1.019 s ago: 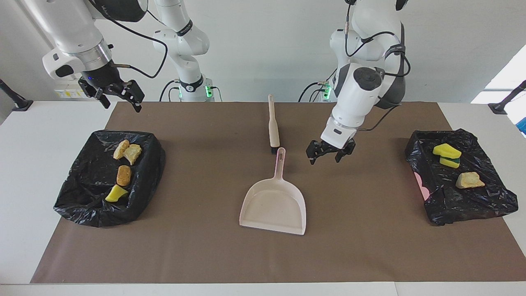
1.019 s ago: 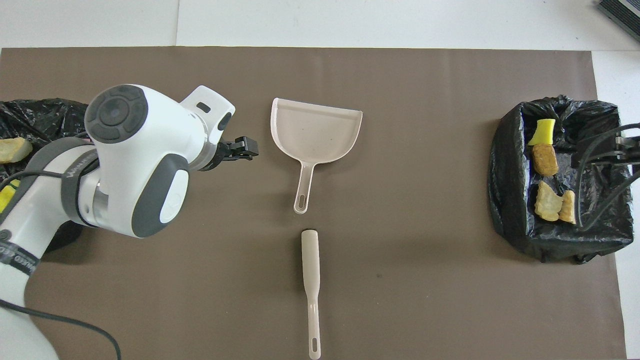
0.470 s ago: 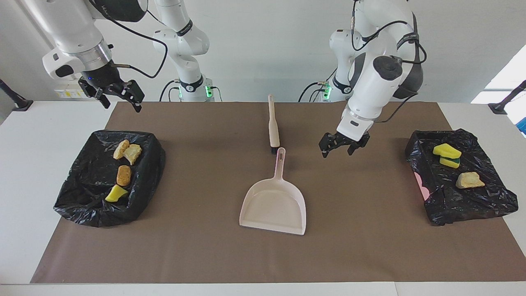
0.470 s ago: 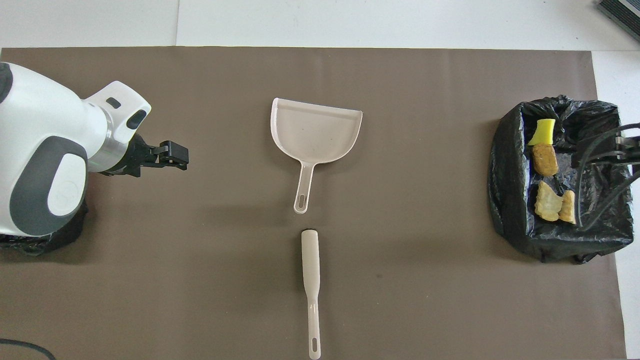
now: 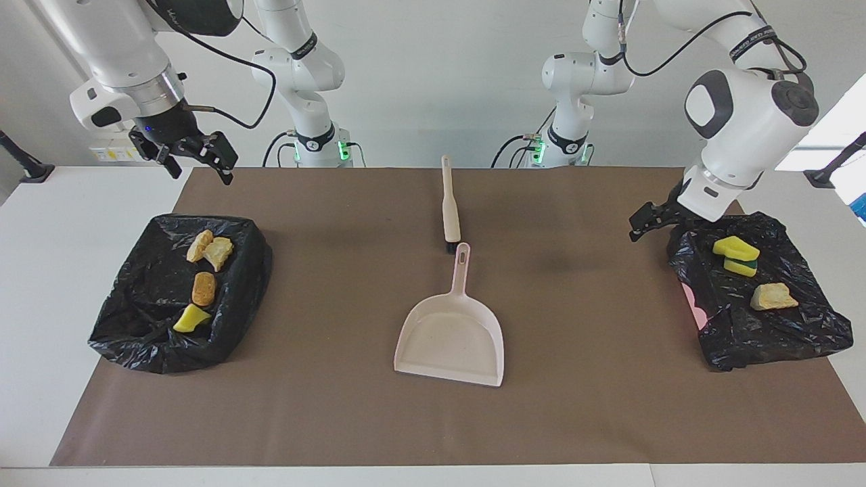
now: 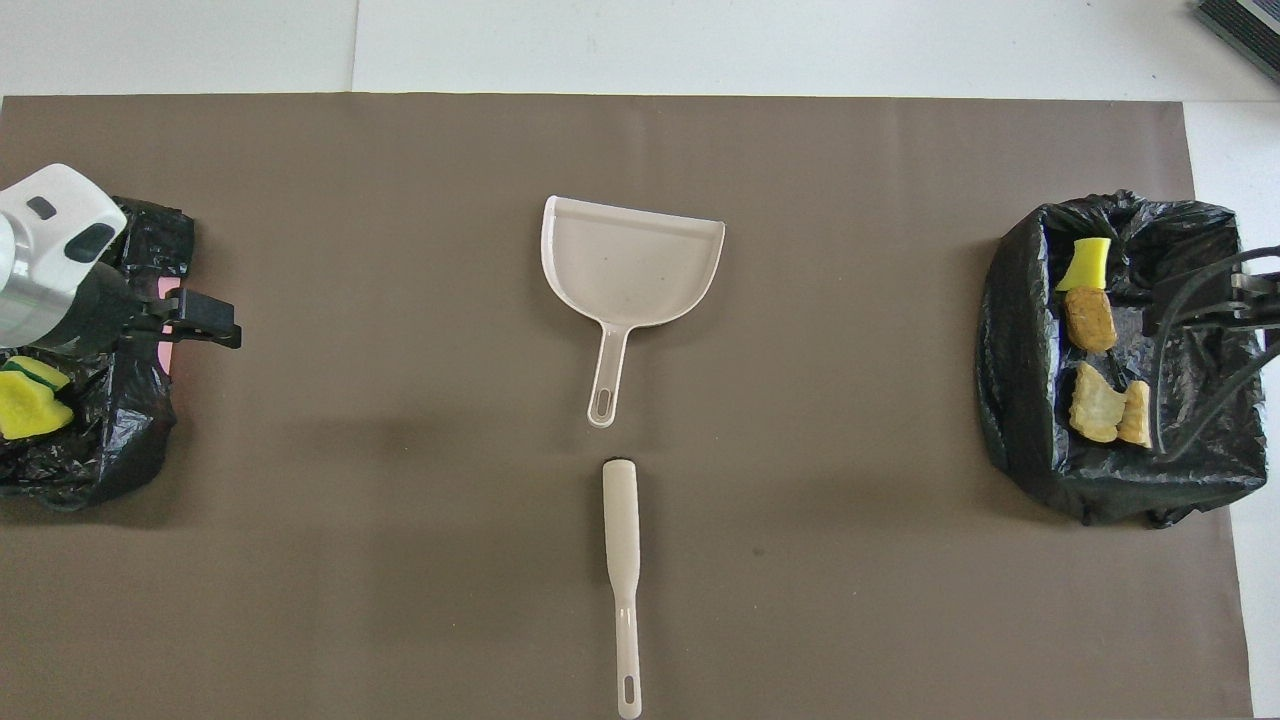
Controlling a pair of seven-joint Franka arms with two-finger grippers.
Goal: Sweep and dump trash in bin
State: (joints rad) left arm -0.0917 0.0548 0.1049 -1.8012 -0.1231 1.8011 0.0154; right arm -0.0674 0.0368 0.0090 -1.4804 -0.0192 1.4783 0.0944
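Observation:
The trash lies in two black-lined bins. The bin (image 5: 135, 325) at the right arm's end holds three tan lumps (image 5: 203, 288) and a yellow wedge (image 5: 191, 318). The bin (image 5: 778, 338) at the left arm's end holds a yellow sponge (image 5: 734, 249) and a tan lump (image 5: 773, 296). An empty pale dustpan (image 5: 450, 338) lies mid-mat, with the brush (image 5: 450, 210) just nearer the robots, in line with its handle. My left gripper (image 5: 639, 226) hangs open and empty at the edge of its bin. My right gripper (image 5: 196, 162) waits open, high over its bin.
A brown mat (image 5: 325, 406) covers most of the white table. Pink plastic (image 5: 697, 308) shows under the liner of the bin at the left arm's end. Cables of the right arm hang over the other bin (image 6: 1020, 400) in the overhead view.
My left arm has swung away from beside the dustpan handle to the bin at its own end of the table, still open. The right arm has not moved.

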